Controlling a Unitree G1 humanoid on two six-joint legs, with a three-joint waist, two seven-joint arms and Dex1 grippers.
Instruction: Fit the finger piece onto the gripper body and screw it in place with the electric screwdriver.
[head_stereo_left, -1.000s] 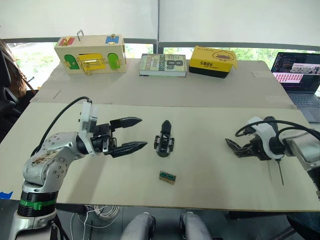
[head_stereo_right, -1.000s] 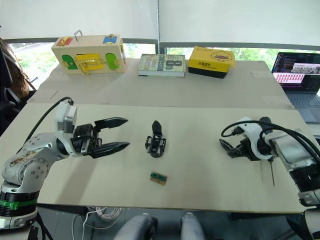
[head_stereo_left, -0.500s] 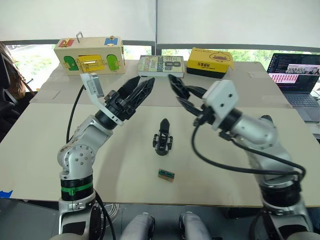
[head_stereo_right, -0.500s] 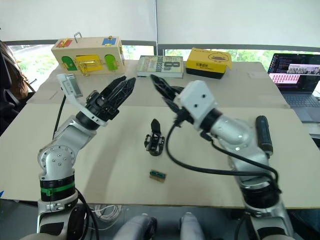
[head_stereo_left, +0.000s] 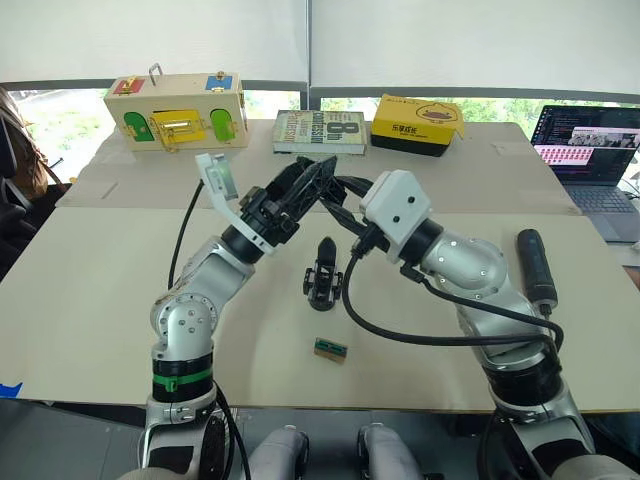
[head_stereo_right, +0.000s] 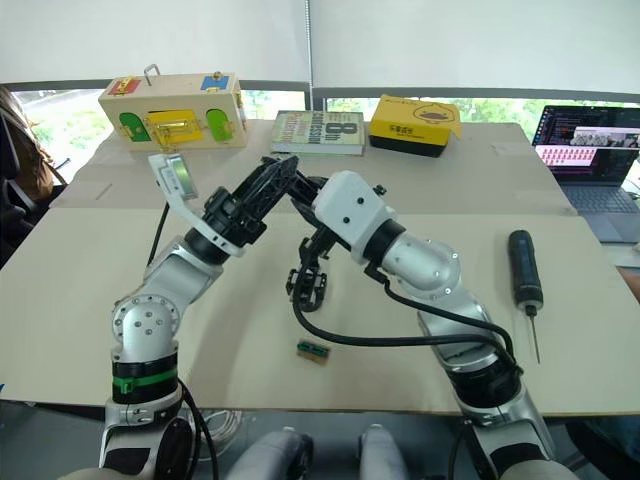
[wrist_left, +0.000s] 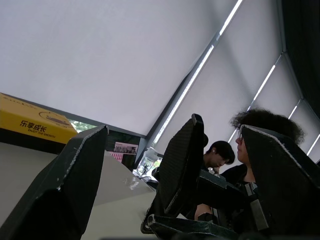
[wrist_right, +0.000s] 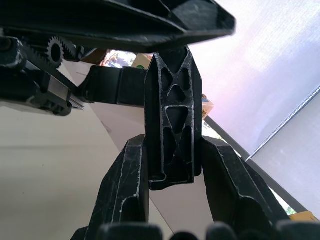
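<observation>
1. Left gripper (head_stereo_left: 310, 178) spread open; right gripper (wrist_right: 170, 165) clamps a loose black ribbed finger piece.
2. Chunky black gripper body (head_stereo_left: 323, 283), pointed black finger piece (head_stereo_left: 326, 249) upright on it, stands on beige tabletop (head_stereo_left: 90, 290) below both.
3. Thick black cylindrical electric screwdriver (head_stereo_right: 523, 272) lies right; blinds (wrist_left: 100, 55) behind.

Bright, even daylight comes from the windows behind the white blinds (head_stereo_left: 200, 40), and the worktop (head_stereo_left: 80, 300) shows only soft, weak shadows under the arms. The head views are sharp, without glare. In the wrist views the blinds look washed out, and the near black fingers (wrist_left: 65, 190) are dark and slightly unfocused.
</observation>
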